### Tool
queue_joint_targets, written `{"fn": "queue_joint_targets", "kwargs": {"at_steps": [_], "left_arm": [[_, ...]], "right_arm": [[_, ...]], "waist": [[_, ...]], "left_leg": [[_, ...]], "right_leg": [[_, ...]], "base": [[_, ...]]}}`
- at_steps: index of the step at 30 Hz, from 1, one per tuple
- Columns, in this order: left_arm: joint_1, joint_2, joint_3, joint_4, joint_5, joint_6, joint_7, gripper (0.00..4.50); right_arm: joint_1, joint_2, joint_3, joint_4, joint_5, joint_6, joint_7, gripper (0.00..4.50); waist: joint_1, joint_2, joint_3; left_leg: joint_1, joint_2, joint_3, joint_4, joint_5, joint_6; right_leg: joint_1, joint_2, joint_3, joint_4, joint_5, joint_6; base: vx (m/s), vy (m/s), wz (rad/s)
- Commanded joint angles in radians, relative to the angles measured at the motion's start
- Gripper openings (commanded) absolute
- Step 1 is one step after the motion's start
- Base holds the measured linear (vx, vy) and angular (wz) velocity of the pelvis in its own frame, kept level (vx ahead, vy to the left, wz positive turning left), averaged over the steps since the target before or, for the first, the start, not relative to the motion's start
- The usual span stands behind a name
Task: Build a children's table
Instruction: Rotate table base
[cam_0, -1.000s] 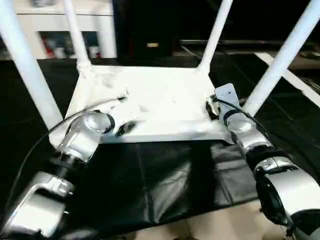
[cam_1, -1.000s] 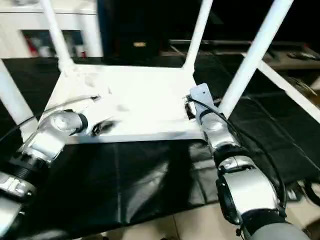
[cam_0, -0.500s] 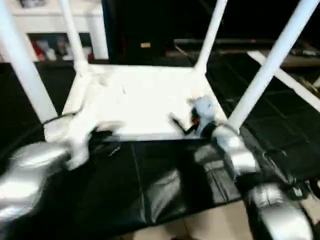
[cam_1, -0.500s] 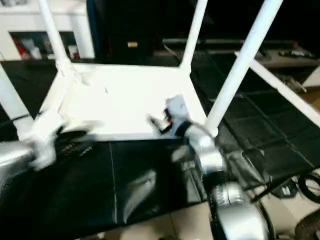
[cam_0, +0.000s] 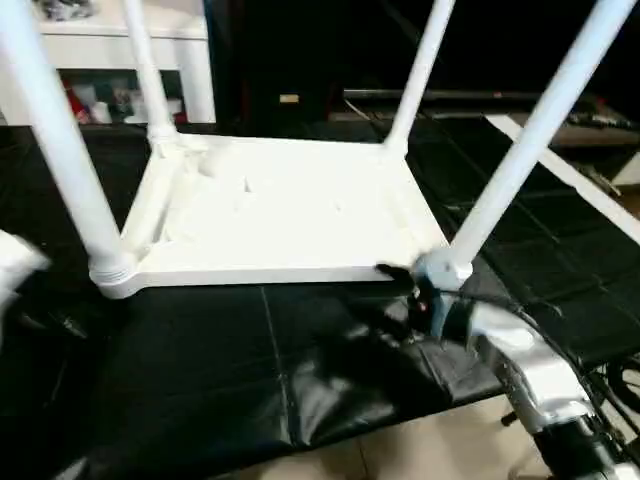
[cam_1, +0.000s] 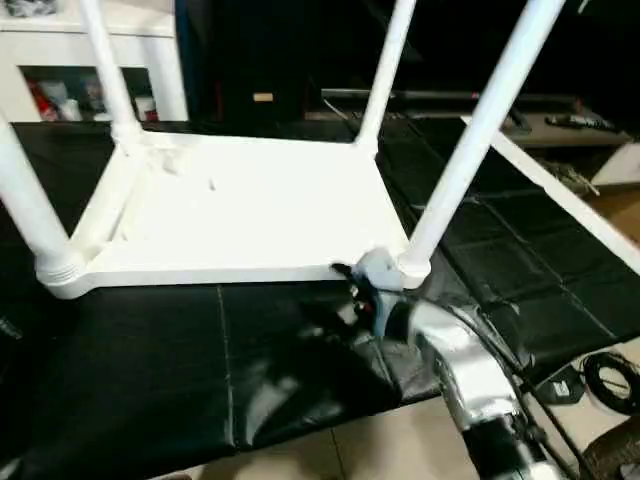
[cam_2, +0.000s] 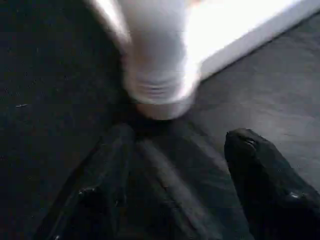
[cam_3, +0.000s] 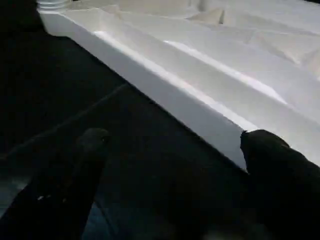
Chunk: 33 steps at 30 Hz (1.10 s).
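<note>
Four legs stand seated on the children's table (cam_0: 280, 215), inverted on the black worktop (cam_0: 200, 370); we judge our right gripper (cam_3: 170, 165), fingers spread empty beside its near edge, nearer than the left gripper (cam_2: 175, 170), likewise open.

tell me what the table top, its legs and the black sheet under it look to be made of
Table top: looks like moulded white plastic, smooth with a dull sheen, one piece with raised ribs and rounded corner sockets.
Legs: likely the same white plastic, smooth tapered tubes with a ringed collar at the socket.
Black sheet: thin glossy film or coated cloth, going by its creases and reflections; which one is unclear.
</note>
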Motion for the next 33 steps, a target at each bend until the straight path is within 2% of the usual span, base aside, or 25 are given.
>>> {"fn": "queue_joint_targets", "kwargs": {"at_steps": [1,2,3,4,5,6,7,9,11,15,16,18,20,22,23,24,26,28,31,32,33], "left_arm": [[-0.064,-0.019,-0.016,0.052,0.017,-0.038,0.075,3.56],[-0.118,-0.058,-0.012,0.083,0.006,-0.051,0.113,3.74],[-0.156,-0.089,-0.015,0.102,-0.001,-0.088,0.131,3.74],[-0.194,-0.122,-0.017,0.114,-0.028,-0.105,0.132,3.90],[-0.206,-0.133,-0.017,0.118,-0.042,-0.101,0.129,3.97],[-0.215,-0.141,-0.018,0.121,-0.051,-0.099,0.125,3.97],[-0.239,-0.152,-0.040,0.139,-0.044,-0.108,0.117,4.12],[-0.255,-0.160,-0.055,0.151,-0.035,-0.116,0.118,4.29],[-0.311,-0.189,-0.076,0.199,-0.026,-0.148,0.147,4.37],[-0.392,-0.249,-0.096,0.275,-0.044,-0.227,0.154,4.48],[-0.405,-0.263,-0.097,0.282,-0.054,-0.236,0.151,4.48],[-0.422,-0.286,-0.095,0.280,-0.083,-0.235,0.142,4.48],[-0.423,-0.299,-0.092,0.262,-0.120,-0.221,0.114,4.48],[-0.422,-0.304,-0.092,0.253,-0.147,-0.209,0.084,4.48],[-0.422,-0.304,-0.092,0.253,-0.147,-0.209,0.084,4.48],[-0.411,-0.302,-0.095,0.236,-0.190,-0.178,0.031,4.48],[-0.385,-0.294,-0.095,0.192,-0.256,-0.122,-0.040,4.48],[-0.347,-0.269,-0.104,0.134,-0.316,-0.064,-0.112,4.48],[-0.274,-0.220,-0.137,0.044,-0.374,-0.022,-0.196,4.48],[-0.258,-0.211,-0.143,0.025,-0.384,-0.016,-0.210,4.48],[-0.236,-0.199,-0.153,-0.002,-0.396,-0.007,-0.230,4.48]], "right_arm": [[0.005,-0.025,-0.009,-0.044,0.020,0.071,-0.021,4.50],[0.002,-0.025,-0.009,-0.043,0.016,0.091,-0.036,4.50],[-0.003,-0.020,-0.012,-0.036,0.011,0.102,-0.051,4.50],[-0.004,-0.018,-0.014,-0.042,-0.005,0.134,-0.072,4.50],[-0.005,-0.019,-0.013,-0.041,-0.012,0.143,-0.079,4.50],[-0.006,-0.020,-0.012,-0.040,-0.018,0.151,-0.085,4.50],[-0.011,-0.020,-0.011,-0.033,-0.034,0.174,-0.107,4.50],[-0.015,-0.019,-0.011,-0.025,-0.040,0.192,-0.119,4.50],[-0.019,-0.016,-0.012,-0.024,-0.053,0.231,-0.132,4.50],[-0.023,-0.012,-0.005,-0.029,-0.064,0.274,-0.165,4.50],[-0.027,-0.006,-0.006,-0.020,-0.069,0.272,-0.179,4.50],[-0.040,0.013,-0.015,0.008,-0.083,0.277,-0.220,4.50],[-0.056,0.028,-0.018,0.046,-0.102,0.263,-0.252,4.50],[-0.069,0.040,-0.019,0.075,-0.113,0.256,-0.273,4.50],[-0.069,0.040,-0.019,0.075,-0.113,0.256,-0.273,4.50],[-0.084,0.054,-0.019,0.110,-0.130,0.245,-0.292,4.50],[-0.099,0.067,-0.021,0.153,-0.139,0.231,-0.309,4.50],[-0.114,0.075,-0.020,0.194,-0.149,0.211,-0.326,4.50],[-0.139,0.089,-0.029,0.257,-0.162,0.175,-0.357,4.50],[-0.145,0.092,-0.031,0.269,-0.164,0.167,-0.362,4.50],[-0.153,0.095,-0.034,0.287,-0.167,0.155,-0.369,4.50]], "waist": [[-0.001,0.037,-0.049],[-0.001,0.038,-0.047],[0.007,0.038,-0.046],[0.006,0.031,-0.048],[0.006,0.031,-0.047],[0.010,0.029,-0.053],[0.010,0.026,-0.056],[0.010,0.024,-0.057],[0.012,0.025,-0.060],[0.022,0.024,-0.068],[0.026,0.029,-0.072],[0.026,0.029,-0.074],[0.026,0.030,-0.074],[0.027,0.027,-0.070],[0.027,0.028,-0.070],[0.028,0.028,-0.070],[0.028,0.033,-0.068],[0.028,0.032,-0.067],[0.026,0.035,-0.066],[0.025,0.034,-0.066],[0.022,0.033,-0.063]], "left_leg": [[0.018,0.025,-0.019,-0.093,-0.447,-0.010],[0.022,0.024,-0.017,-0.092,-0.452,-0.012],[0.036,0.022,-0.013,-0.088,-0.465,-0.017],[0.028,0.023,-0.014,-0.089,-0.462,-0.022],[0.024,0.023,-0.016,-0.092,-0.459,-0.026],[0.024,0.024,-0.015,-0.091,-0.443,-0.031],[0.017,0.023,-0.014,-0.091,-0.418,-0.032],[0.015,0.022,-0.013,-0.090,-0.399,-0.030],[0.018,0.021,-0.010,-0.086,-0.371,-0.027],[0.008,0.023,-0.009,-0.087,-0.294,-0.033],[0.008,0.024,-0.008,-0.085,-0.259,-0.039],[0.006,0.022,-0.005,-0.083,-0.239,-0.049],[0.006,0.022,-0.003,-0.083,-0.238,-0.055],[0.009,0.021,-0.001,-0.084,-0.267,-0.055],[0.010,0.022,-0.001,-0.084,-0.270,-0.055],[0.013,0.022,-0.001,-0.084,-0.280,-0.058],[0.014,0.024,-0.002,-0.086,-0.299,-0.069],[0.015,0.026,-0.001,-0.087,-0.310,-0.075],[0.015,0.023,0.000,-0.088,-0.317,-0.068],[0.014,0.025,-0.001,-0.087,-0.320,-0.070],[0.011,0.024,-0.001,-0.090,-0.324,-0.068]], "right_leg": [[0.021,-0.063,0.051,-0.103,-0.523,-0.069],[0.018,-0.060,0.052,-0.104,-0.512,-0.075],[0.009,-0.063,0.052,-0.111,-0.503,-0.088],[0.018,-0.068,0.053,-0.107,-0.490,-0.098],[0.023,-0.068,0.052,-0.106,-0.498,-0.096],[0.025,-0.071,0.054,-0.102,-0.481,-0.097],[0.031,-0.072,0.055,-0.097,-0.456,-0.100],[0.031,-0.072,0.057,-0.095,-0.446,-0.097],[0.029,-0.070,0.059,-0.092,-0.414,-0.105],[0.042,-0.069,0.060,-0.076,-0.298,-0.124],[0.045,-0.069,0.060,-0.067,-0.225,-0.141],[0.047,-0.069,0.060,-0.060,-0.177,-0.161],[0.046,-0.068,0.060,-0.058,-0.164,-0.174],[0.045,-0.067,0.061,-0.064,-0.202,-0.167],[0.046,-0.068,0.061,-0.064,-0.212,-0.164],[0.042,-0.069,0.061,-0.066,-0.230,-0.161],[0.040,-0.071,0.061,-0.066,-0.253,-0.166],[0.039,-0.069,0.062,-0.063,-0.244,-0.171],[0.040,-0.066,0.062,-0.065,-0.253,-0.167],[0.039,-0.071,0.063,-0.063,-0.255,-0.170],[0.041,-0.067,0.063,-0.065,-0.273,-0.165]], "base": [[0.000,0.000,0.00],[0.000,0.000,0.00],[0.000,0.000,0.00],[0.000,0.000,0.00],[0.000,0.000,0.00],[0.000,0.000,0.00],[0.000,0.000,0.00],[0.000,0.000,0.00],[0.000,0.000,0.00],[0.000,0.000,0.00],[0.000,0.000,0.00],[0.000,0.000,0.00],[0.000,0.000,0.00],[0.000,0.000,0.00],[0.000,0.000,0.00],[0.000,0.000,0.00],[0.000,0.000,0.00],[0.000,0.000,0.00],[0.000,0.000,0.00],[0.000,0.000,0.00],[0.000,0.000,0.00]]}}
